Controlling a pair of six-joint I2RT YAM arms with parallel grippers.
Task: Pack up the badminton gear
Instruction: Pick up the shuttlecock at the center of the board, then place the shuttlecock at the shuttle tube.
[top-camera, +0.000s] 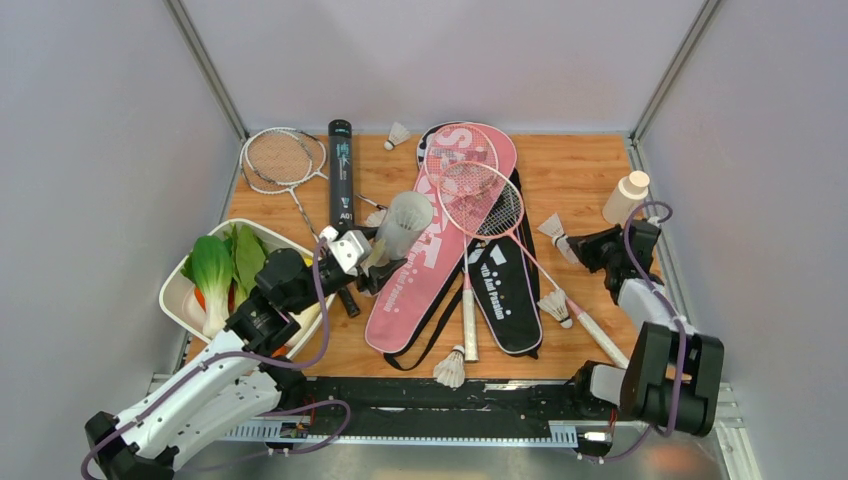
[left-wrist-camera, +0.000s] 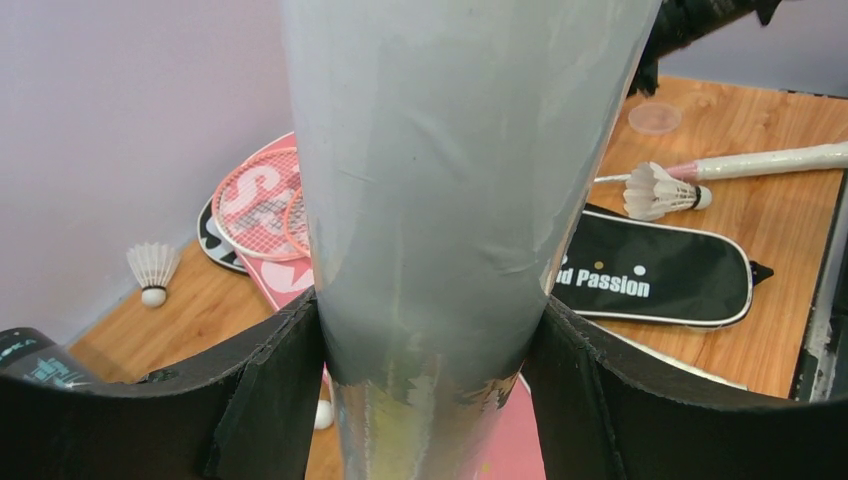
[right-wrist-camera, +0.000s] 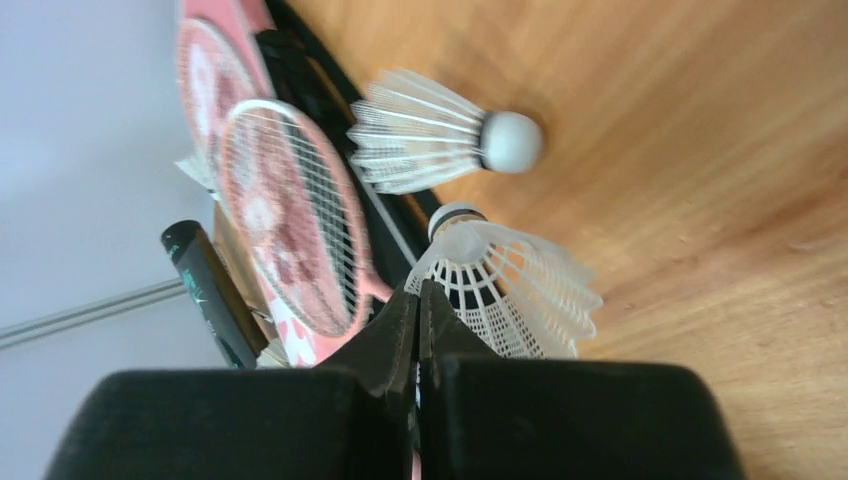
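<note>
Nearest you, one white feather shuttlecock (top-camera: 450, 368) lies alone at the near edge of the wooden worktop (top-camera: 570, 170). Your left fingers (left-wrist-camera: 295, 360) stand wide, clamped on both sides of a frosted translucent plastic tube (left-wrist-camera: 440, 200). They hold it tilted up above the long pink "SPORT" racket bag (top-camera: 420, 270).

Over on your right, the right fingers (right-wrist-camera: 418, 310) are pressed together tip to tip, low over the wood. A second shuttlecock (right-wrist-camera: 520, 285) sits right against them, and from this blurred angle I can't say whether a feather is caught. A third shuttlecock (right-wrist-camera: 440, 140) lies free just beyond.

The black racket bag (top-camera: 505, 290) lies flat beside the pink one, and two pink-framed rackets (top-camera: 470, 190) lie across both bags. Farther back on the left, a black tube (top-camera: 340, 175) lies on the wood next to the silver-framed rackets (top-camera: 283, 158). A last shuttlecock (top-camera: 398, 133) rests at the far edge.
</note>
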